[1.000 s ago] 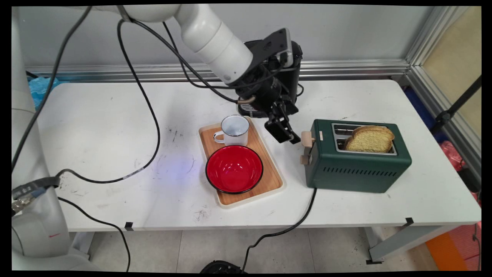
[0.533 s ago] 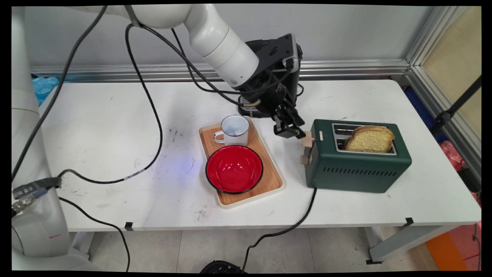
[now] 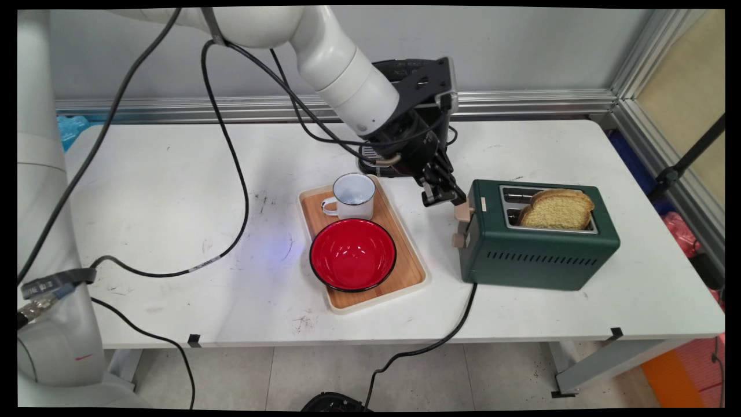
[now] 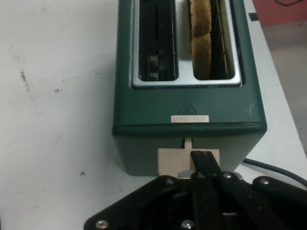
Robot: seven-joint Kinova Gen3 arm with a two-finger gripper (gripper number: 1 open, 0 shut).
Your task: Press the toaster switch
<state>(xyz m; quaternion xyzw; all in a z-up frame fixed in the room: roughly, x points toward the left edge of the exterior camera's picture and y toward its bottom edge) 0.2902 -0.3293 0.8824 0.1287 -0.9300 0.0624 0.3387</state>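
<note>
Main view: gripper [image 3: 453, 200] angled down from the upper left, fingers pressed together into 1 narrow tip, touching the top of the lever [image 3: 462, 212] at the toaster [image 3: 538, 252] left end. Holding nothing. Lever high in its slot, bread [image 3: 557, 209] standing well proud of the near slot, far slot empty. Closed fingers probably chosen to give a single firm point on a small tab. Toaster lying with its long axis left to right across the tabletop [image 3: 173, 191], lever end toward the arm, cord running off the near edge. Just left of it, a tray [image 3: 412, 272] carrying a white mug [image 3: 354, 196] at the far end and a red bowl [image 3: 352, 253] nearer the camera. Black appliance [image 3: 438, 119] behind the wrist, largely hidden.

Hand view: looking along the toaster [image 4: 187, 120] from its lever end, long axis running away up the frame. Gripper [image 4: 204, 165] closed, its tip resting on the pale lever [image 4: 170, 160], a little right of the centre. 2 slots seen end-on: left one dark and empty, right one with bread [image 4: 201, 43] on edge. Bare tabletop [image 4: 53, 105] to the left.
</note>
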